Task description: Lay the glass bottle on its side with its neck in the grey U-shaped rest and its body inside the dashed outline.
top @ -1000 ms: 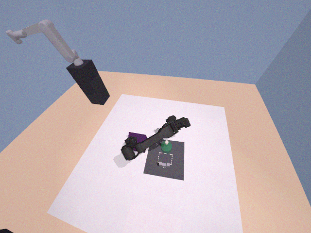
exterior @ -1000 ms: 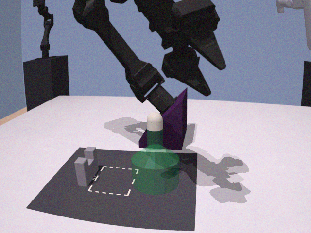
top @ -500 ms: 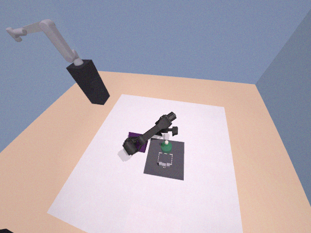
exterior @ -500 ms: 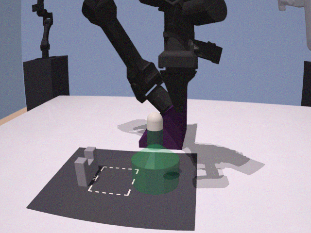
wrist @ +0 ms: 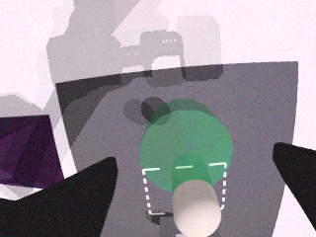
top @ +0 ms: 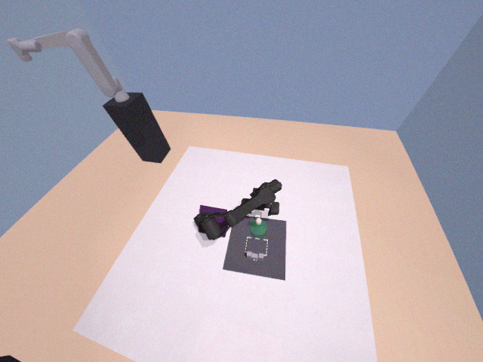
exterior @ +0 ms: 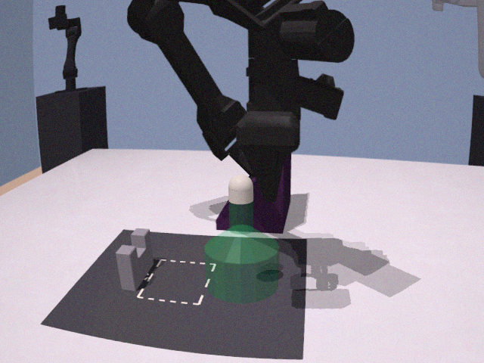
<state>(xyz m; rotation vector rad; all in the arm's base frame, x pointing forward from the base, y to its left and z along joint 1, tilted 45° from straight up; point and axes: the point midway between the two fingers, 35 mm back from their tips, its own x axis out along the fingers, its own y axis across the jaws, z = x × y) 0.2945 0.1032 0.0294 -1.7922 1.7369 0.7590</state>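
The green glass bottle [top: 258, 228] [exterior: 241, 269] [wrist: 185, 133] stands upright on the dark mat [top: 277, 268] [exterior: 249, 332] [wrist: 267, 99], its pale cap [top: 258, 220] [exterior: 240, 189] [wrist: 197, 209] on top. In the exterior view it stands right of the dashed outline [exterior: 200, 299] [wrist: 150, 169]. The grey U-shaped rest [top: 254, 255] [exterior: 125, 269] stands at the outline's far left there, its slot empty. My gripper [wrist: 197, 158] is open and empty, pointing down. In the wrist view the bottle shows between its fingers, below them. In the exterior view one finger shows behind the cap; the other is hard to make out.
The purple wedge [top: 212, 209] [exterior: 286, 203] [wrist: 30, 148] under my arm's base stands behind the mat in the exterior view. My arm's shadow falls beside the bottle. Other arms stand on dark pedestals [top: 138, 128] [exterior: 70, 128] away from the mat.
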